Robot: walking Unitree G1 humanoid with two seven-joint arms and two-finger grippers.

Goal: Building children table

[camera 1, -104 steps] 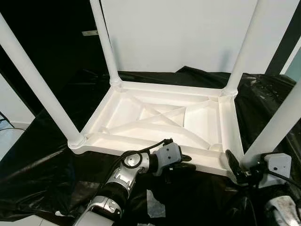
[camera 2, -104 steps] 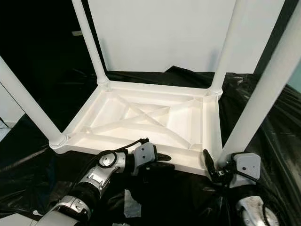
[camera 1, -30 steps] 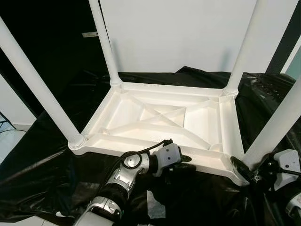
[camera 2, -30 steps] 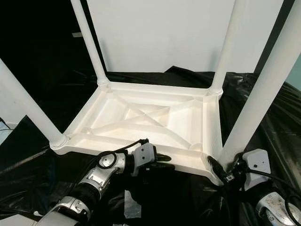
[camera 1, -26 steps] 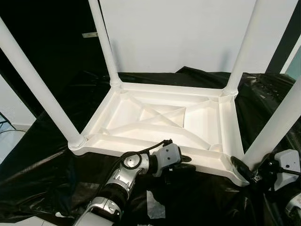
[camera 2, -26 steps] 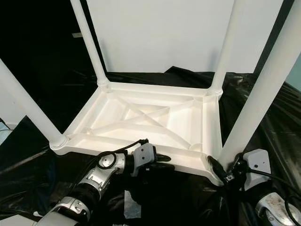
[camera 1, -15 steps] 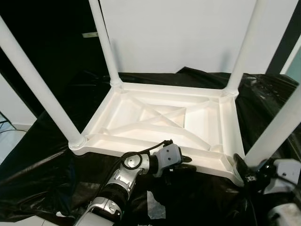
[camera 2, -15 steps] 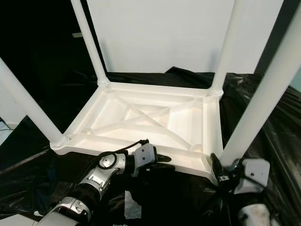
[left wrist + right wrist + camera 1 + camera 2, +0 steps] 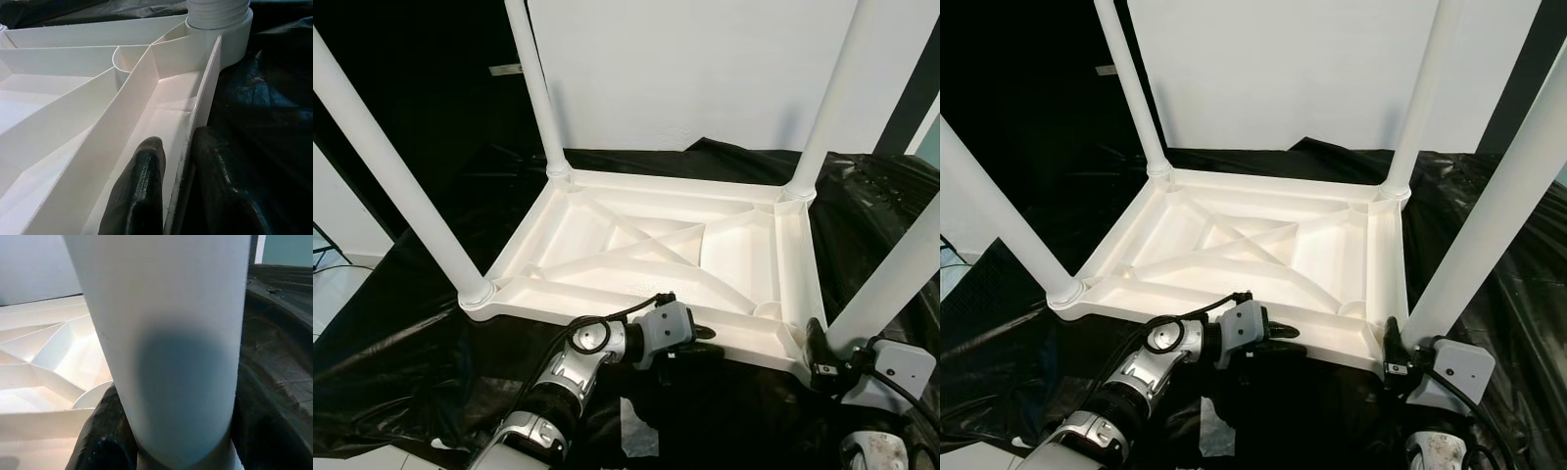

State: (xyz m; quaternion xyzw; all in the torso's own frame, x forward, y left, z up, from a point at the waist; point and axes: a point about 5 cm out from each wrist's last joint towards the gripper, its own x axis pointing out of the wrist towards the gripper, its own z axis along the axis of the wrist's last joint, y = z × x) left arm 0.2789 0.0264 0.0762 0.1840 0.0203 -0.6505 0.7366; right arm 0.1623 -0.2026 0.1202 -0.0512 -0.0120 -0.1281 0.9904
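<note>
A white plastic children's table (image 9: 558, 230) lies upside down on black sheeting, its ribbed underside facing up. Four white legs stand up from its corners: near left (image 9: 391, 176), far left (image 9: 538, 88), far right (image 9: 827, 98), near right (image 9: 891, 284). My left gripper (image 9: 700, 336) is shut on the table's near rim (image 9: 203, 98), one finger (image 9: 144, 181) inside the wall and one outside. My right gripper (image 9: 1393, 357) sits at the base of the near right leg (image 9: 166, 333), with black fingers (image 9: 95, 443) pressed on both sides of it.
Crumpled black plastic sheeting (image 9: 401, 352) covers the floor all around the table. A white wall panel (image 9: 685, 69) stands behind it. A pale scrap (image 9: 634, 431) lies on the sheeting beside my left arm. Light floor (image 9: 333, 289) shows at the far left.
My right gripper stayed at the base of the near right leg, shifting and turning a little. The left gripper kept its hold on the rim. The camera shifted slightly.
</note>
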